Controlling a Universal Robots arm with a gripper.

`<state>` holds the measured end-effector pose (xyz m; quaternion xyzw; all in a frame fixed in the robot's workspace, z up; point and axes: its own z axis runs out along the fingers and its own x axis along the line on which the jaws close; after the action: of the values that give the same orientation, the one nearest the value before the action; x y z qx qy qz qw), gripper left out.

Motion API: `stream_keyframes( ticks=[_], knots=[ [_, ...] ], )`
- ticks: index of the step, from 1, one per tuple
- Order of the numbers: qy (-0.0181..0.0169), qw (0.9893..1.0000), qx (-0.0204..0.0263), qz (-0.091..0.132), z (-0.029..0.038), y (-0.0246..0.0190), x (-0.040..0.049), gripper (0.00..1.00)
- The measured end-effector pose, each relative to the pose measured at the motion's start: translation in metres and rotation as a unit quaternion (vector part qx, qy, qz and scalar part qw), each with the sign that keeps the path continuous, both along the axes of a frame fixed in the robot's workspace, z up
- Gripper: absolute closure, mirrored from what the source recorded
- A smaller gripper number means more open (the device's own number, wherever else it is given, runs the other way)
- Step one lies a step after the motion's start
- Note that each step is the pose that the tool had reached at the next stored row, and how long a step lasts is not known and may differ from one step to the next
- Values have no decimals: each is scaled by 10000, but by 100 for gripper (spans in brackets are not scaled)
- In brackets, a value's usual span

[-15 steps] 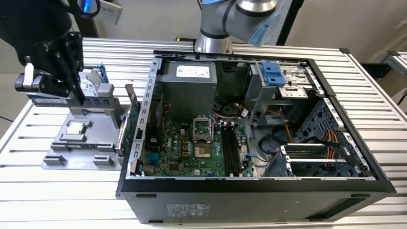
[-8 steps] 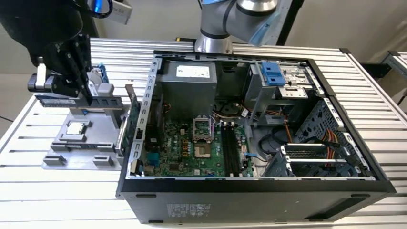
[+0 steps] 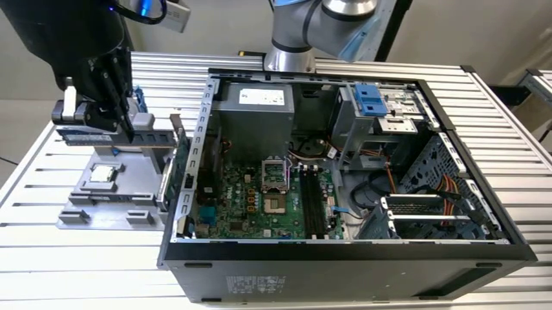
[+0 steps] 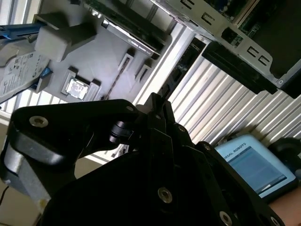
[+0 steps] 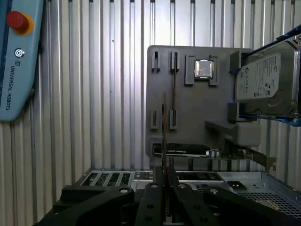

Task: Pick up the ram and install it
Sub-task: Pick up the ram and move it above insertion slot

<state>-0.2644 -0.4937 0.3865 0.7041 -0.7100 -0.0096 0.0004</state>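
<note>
Dark-green ram (image 5: 163,132) sits pinched edge-on betw. the gripper (image 5: 163,175) fingers, & we hold it above the grey tray (image 5: 197,108), just beside the open PC case (image 3: 345,271), prob. clamped on its flat faces so the contact edge stays free.

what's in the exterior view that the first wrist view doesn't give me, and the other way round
The exterior view adds the motherboard and the power supply inside the open computer case, plus the arm behind it.
The first wrist view adds the teach pendant with its red button.
Both share the end effector shut on the ram over the gray fixture, which carries the processor chip and the hard drive.
</note>
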Motion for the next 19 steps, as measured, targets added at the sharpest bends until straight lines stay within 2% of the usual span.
stream_keyframes(
  ticks=[19],
  knots=[
    [2,9999,0,115,0,0,291,100]
  ],
)
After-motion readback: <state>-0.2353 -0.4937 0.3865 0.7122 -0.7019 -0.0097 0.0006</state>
